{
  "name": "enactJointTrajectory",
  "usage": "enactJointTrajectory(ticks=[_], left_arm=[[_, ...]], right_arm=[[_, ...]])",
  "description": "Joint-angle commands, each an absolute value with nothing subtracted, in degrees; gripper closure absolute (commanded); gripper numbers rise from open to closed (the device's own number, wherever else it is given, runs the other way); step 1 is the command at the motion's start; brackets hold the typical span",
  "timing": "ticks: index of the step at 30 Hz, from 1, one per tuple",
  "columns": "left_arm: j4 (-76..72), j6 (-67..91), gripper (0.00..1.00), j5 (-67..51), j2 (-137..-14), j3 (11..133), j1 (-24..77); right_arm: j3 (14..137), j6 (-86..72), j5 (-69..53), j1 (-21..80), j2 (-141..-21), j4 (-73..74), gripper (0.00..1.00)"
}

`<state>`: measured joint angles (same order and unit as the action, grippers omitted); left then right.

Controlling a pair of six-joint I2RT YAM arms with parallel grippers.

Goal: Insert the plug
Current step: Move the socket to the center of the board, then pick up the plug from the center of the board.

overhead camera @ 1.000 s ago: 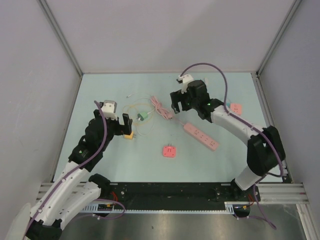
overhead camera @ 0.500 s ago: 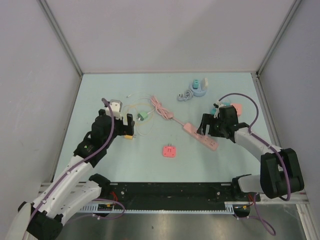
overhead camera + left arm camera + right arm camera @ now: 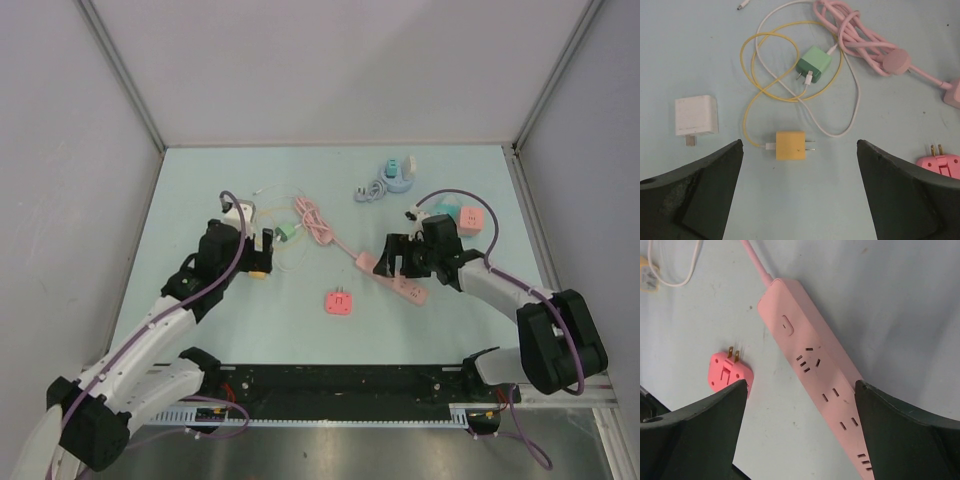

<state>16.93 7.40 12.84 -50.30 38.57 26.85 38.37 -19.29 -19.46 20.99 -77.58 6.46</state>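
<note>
A pink power strip [image 3: 402,281] lies diagonally right of centre, sockets up; it also shows in the right wrist view [image 3: 815,365]. My right gripper [image 3: 398,262] hovers open over it [image 3: 800,384], holding nothing. A yellow plug [image 3: 790,146] with a yellow cable lies flat, prongs pointing right, also in the top view [image 3: 258,268]. My left gripper [image 3: 248,248] hovers open above it [image 3: 798,150], empty. A green plug [image 3: 814,62] with a white cable lies just beyond it.
A pink flat adapter [image 3: 340,301] lies near the strip's front. The strip's coiled pink cord [image 3: 314,220] lies at centre. A white charger block [image 3: 696,116] lies left of the yellow plug. A grey cable and blue holder [image 3: 390,178] sit at the back; pink and teal adapters [image 3: 468,216] at the right.
My right arm swung from the back centre toward the right, then came over the power strip. My left gripper came down over the yellow plug.
</note>
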Motion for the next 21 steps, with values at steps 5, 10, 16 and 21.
enactJointTrajectory(ticks=[5, 10, 16, 21], left_arm=[[17.40, 8.08, 0.00, 13.89, -55.01, 40.43, 26.37], [18.54, 13.17, 0.00, 14.41, -60.62, 41.92, 26.37], [24.60, 24.07, 0.00, 18.09, -70.99, 45.60, 23.03], [26.81, 35.92, 0.00, 19.51, -74.00, 46.06, 20.48]], right_arm=[[37.53, -16.53, -11.79, 22.24, -66.81, 7.39, 0.08], [33.49, -16.17, -5.90, 22.24, -57.59, 3.62, 0.09], [30.06, -15.82, -4.31, 21.89, -53.79, 1.32, 0.09], [29.09, -16.35, -5.97, 21.62, -54.75, 0.01, 0.09]])
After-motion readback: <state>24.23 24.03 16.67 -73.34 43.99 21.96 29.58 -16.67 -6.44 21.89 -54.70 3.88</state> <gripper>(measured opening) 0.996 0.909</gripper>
